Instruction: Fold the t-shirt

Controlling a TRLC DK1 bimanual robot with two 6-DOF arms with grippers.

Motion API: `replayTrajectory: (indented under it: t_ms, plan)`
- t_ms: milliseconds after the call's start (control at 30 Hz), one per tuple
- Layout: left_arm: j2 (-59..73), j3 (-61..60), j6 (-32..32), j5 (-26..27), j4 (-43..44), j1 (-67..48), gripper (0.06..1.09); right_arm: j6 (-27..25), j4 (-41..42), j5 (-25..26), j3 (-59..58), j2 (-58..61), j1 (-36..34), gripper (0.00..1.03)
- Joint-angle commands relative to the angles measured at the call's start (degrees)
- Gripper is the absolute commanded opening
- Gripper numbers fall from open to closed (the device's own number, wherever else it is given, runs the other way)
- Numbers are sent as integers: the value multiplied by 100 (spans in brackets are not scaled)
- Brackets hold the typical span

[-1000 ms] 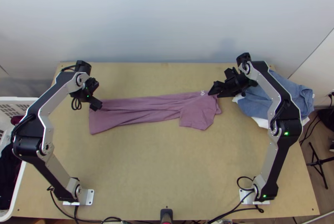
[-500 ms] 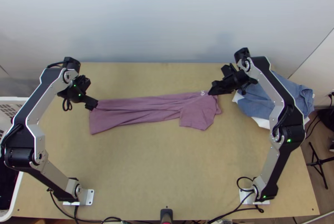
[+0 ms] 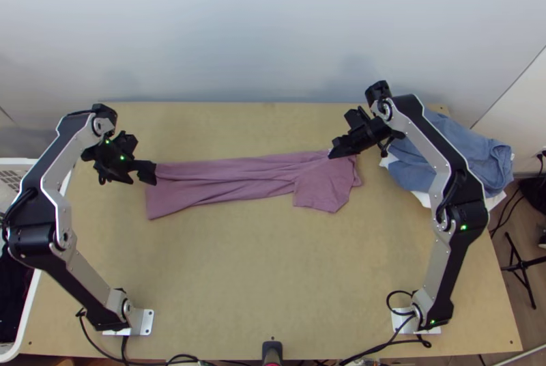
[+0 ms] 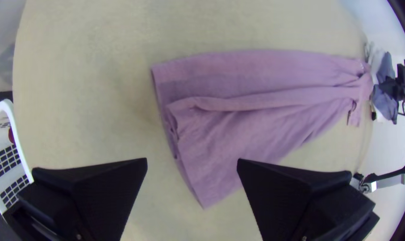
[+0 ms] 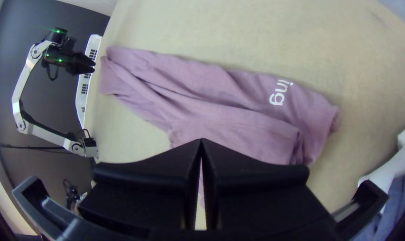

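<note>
Left gripper (image 3: 148, 172) is easing outward past the hem end, toward the basket (image 3: 29, 306); right gripper (image 3: 336, 150) is shifting inward, toward the middle of the table (image 3: 273, 277). T-shirt (image 3: 232, 178) is staying put.

Shirt is lying across the far half of the table, folded into a long narrow strip, some lengthwise creases running along it. Long axis is going left to right, tilting slightly, so the right end is sitting a bit farther from the arm bases. Hem (image 3: 154, 203) is facing left; the shoulder end is pointing right, with the sleeve (image 3: 324, 188) angling down toward the near edge. White lettering (image 5: 278, 99) is showing near that shoulder end.

Left gripper (image 4: 192, 163) is holding nothing, its fingers standing wide apart, hem end showing near them. Whether it's touching cloth, I'm not able to tell from where I'm standing.

Right gripper (image 5: 201, 140) is keeping its fingers pressed together at the tips, no cloth pinched between them. It's hanging at the far edge of the shoulder end, overlapping it as seen from above; contact is hard to tell.

Blue garment (image 3: 478, 154) is lying bunched over white cloth (image 3: 422, 198) at the right, just beside the shoulder end.
</note>
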Motion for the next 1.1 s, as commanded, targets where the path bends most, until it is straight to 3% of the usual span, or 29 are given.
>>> replayTrajectory:
  t_ms: [0,533,1067]
  plan:
    - [460,221,-226,349,-33,279,103,-150,124,-207,10,350,-38,3]
    - [574,326,-463,876,-59,340,103,-256,414,-190,98,1097,146,3]
    - [846,335,-499,876,99,261,103,-238,440,-111,159,1167,85,3]
